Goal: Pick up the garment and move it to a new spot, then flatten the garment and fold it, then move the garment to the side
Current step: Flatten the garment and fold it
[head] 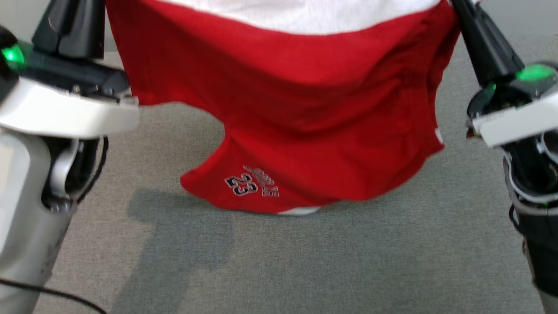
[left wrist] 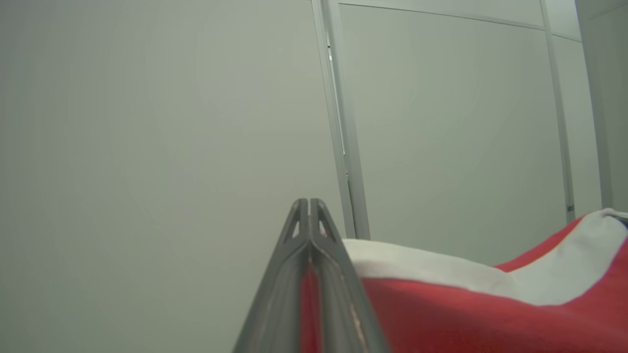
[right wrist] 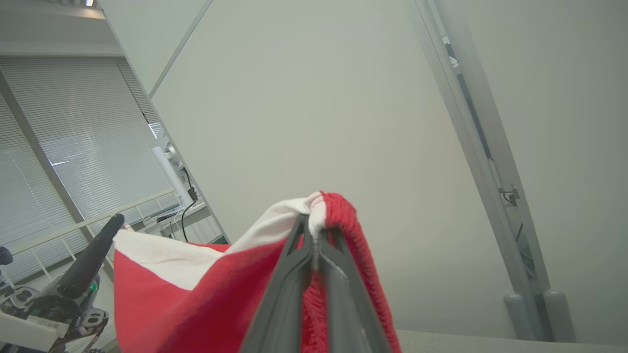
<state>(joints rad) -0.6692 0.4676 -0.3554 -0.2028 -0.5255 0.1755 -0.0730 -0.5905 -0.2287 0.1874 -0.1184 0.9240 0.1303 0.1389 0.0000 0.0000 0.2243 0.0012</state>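
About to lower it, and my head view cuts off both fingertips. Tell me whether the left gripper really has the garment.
Observer: Left wrist view: the left gripper is shut, with red cloth of the garment pinched in its grip.
Operator: Now report the right one.
Observer: Right wrist view: the right gripper is shut on the garment's white-and-red edge, which bunches over its tips.

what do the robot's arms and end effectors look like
The left end effector and right end effector each have two long dark grey fingers tapering to a point. Behind them sit black wrists with green lights, white housings, a pale grey forearm and a thin black cable.
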